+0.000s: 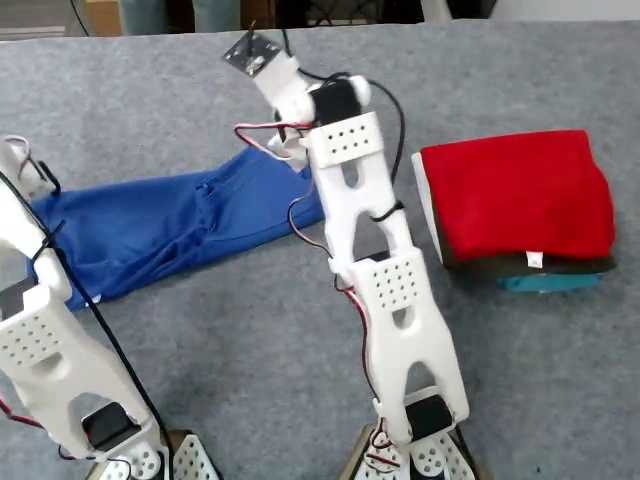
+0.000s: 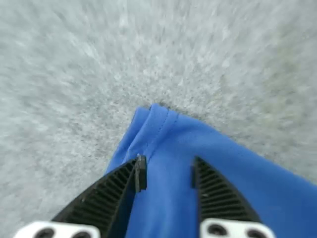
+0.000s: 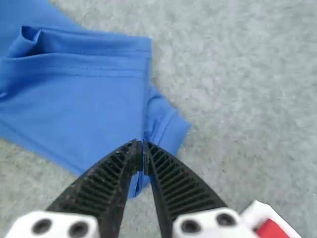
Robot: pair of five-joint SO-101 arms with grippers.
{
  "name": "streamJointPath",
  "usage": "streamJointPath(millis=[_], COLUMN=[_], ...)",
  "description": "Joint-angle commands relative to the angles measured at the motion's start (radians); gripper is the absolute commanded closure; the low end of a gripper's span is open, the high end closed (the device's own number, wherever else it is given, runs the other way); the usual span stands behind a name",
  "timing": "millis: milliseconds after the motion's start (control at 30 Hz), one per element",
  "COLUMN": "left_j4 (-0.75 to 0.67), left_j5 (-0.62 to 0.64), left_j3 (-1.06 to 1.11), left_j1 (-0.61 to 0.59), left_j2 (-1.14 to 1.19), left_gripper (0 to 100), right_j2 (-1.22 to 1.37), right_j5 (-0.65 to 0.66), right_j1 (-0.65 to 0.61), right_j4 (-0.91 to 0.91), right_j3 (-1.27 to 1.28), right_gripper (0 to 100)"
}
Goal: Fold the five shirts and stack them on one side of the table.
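A blue shirt [image 1: 170, 225] lies folded into a long strip across the left half of the grey table. My left gripper [image 1: 20, 165] is at its left end. In the left wrist view it [image 2: 167, 173] stands open, with its fingers on either side of a hemmed corner of the blue shirt [image 2: 223, 168]. My right gripper [image 1: 292, 155] is at the strip's right end. In the right wrist view it [image 3: 143, 146] is shut, and its tips are empty above the blue shirt [image 3: 74, 89]. A stack of folded shirts sits at the right, with a red shirt [image 1: 515, 190] on top.
Under the red shirt the stack shows a dark layer [image 1: 500, 268], a teal one [image 1: 550, 283] and a white edge [image 1: 428, 205]. Grey felt [image 1: 250, 340] is bare between the arm bases and in front of the blue strip. The table's far edge [image 1: 120, 36] runs along the back.
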Motion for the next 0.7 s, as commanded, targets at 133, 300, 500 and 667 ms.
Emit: streamJointPath(millis=[133, 300, 500, 667], left_j4=[0.267, 0.1, 0.222, 0.275], left_j5=[-0.097, -0.132, -0.196, -0.199], left_j3=[-0.054, 0.001, -0.177, -0.239], left_j1=[-0.137, -0.191, -0.179, -0.142], left_j2=[-0.021, 0.189, 0.338, 0.42], left_gripper=[70, 70, 80, 94], right_j2=[-0.371, -0.504, -0.619, -0.677], right_j5=[-0.002, 0.061, 0.069, 0.066], right_j1=[-0.106, -0.127, -0.121, -0.121], right_j4=[0.008, 0.003, -0.015, -0.014], right_j3=[0.484, 0.777, 0.883, 0.886], right_gripper=[98.4, 98.4, 98.4, 98.4])
